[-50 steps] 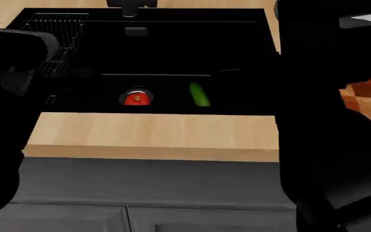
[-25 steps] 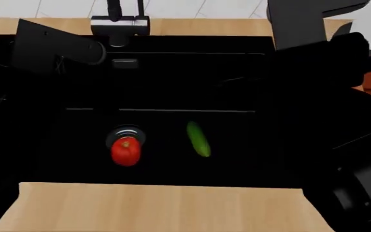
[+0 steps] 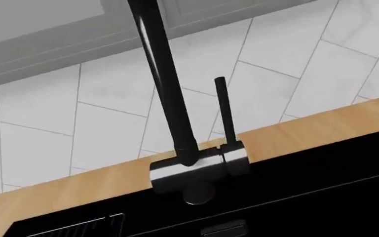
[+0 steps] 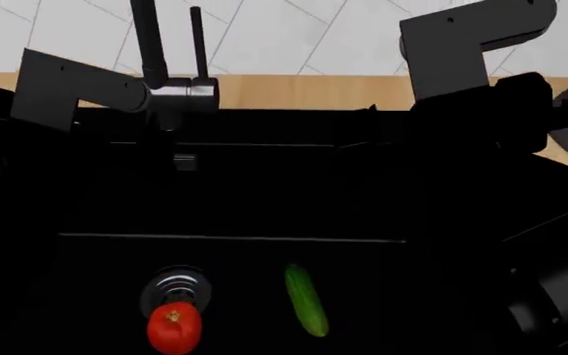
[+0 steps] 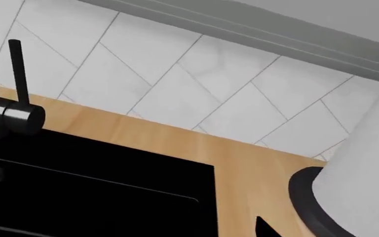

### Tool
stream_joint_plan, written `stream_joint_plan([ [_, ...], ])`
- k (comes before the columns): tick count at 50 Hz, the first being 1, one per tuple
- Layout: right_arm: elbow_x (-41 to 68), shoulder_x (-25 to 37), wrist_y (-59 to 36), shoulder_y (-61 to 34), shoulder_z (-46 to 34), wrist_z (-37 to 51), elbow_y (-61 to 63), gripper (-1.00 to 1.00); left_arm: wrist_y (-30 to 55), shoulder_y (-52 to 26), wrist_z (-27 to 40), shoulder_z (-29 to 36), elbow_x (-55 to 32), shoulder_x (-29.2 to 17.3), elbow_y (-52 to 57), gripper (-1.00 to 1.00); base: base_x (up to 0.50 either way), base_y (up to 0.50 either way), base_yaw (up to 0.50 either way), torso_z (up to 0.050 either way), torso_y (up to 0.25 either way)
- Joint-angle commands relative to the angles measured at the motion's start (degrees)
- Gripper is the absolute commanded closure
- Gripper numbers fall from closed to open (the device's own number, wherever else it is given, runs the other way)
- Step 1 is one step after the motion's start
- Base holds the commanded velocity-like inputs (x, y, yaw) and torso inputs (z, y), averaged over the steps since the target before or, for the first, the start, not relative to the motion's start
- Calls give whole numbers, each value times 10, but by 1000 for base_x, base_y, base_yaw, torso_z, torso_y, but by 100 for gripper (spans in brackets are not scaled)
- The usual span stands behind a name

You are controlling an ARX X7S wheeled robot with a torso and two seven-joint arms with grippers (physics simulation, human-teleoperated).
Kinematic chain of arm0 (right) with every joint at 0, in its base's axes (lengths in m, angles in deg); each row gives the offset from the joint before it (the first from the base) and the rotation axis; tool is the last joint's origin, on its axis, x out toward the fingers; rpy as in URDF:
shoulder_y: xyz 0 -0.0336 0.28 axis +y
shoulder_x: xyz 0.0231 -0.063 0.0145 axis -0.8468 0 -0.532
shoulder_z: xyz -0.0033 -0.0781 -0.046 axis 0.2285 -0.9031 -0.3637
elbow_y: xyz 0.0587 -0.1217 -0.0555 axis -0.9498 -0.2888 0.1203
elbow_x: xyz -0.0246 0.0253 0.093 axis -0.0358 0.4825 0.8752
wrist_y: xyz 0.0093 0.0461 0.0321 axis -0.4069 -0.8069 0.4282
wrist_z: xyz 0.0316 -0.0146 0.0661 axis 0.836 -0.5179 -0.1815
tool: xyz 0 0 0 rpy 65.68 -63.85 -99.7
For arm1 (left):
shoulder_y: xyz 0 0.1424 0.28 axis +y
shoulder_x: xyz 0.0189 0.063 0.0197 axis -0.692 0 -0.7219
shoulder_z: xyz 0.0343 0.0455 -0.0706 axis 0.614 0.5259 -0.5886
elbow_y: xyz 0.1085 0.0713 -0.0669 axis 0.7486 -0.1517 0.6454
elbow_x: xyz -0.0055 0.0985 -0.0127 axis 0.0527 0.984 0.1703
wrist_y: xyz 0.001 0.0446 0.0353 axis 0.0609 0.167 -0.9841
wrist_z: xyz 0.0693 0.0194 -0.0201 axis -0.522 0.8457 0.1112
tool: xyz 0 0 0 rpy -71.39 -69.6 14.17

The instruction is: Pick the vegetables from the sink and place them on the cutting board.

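A light-wood tabletop (image 5: 176, 140) runs as a strip below a white tiled wall (image 5: 176, 74) with thin grey diagonal grout lines. Above the wall sits a grey cabinet edge (image 3: 45, 54). On the tabletop, near its meeting with the wall, stands a white object with a black base (image 5: 364, 192), only partly visible.

We note both arms in matte black: the left arm (image 4: 77, 89) a flat angular slab, the right arm (image 4: 472, 52) blocky, with a rounded cylindrical joint housing (image 4: 560, 303) below it.
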Motion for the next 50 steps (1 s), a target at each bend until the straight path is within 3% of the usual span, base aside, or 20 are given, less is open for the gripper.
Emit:
stream_joint_plan([
  [1,14,0,-1,22,20,5,9,-100,-43,30,-11,3,-4,-15,14,-100,0,0,0,0,-250],
  [19,30,-4,-13,9,11,-1,-1,-100,-38,31,-5,10,-6,-21,27,-100,29,2,-7,-6,-250],
  [31,36,-2,-15,6,-6,-5,-7,-100,-30,23,11,33,12,-23,16,-100,372,2,-4,-12,-19],
  [41,46,-6,-16,11,2,-5,-20,-100,-26,27,2,48,9,-29,16,-100,86,0,0,-18,-21],
  [47,64,-1,-72,-6,-40,-13,-29,-100,53,28,-26,92,-4,-45,48,-100,23,4,-3,-18,-21],
  [50,170,22,-89,-36,-69,60,-45,-100,76,31,-41,129,-3,-57,58,-100,30,8,-5,-20,-24],
])
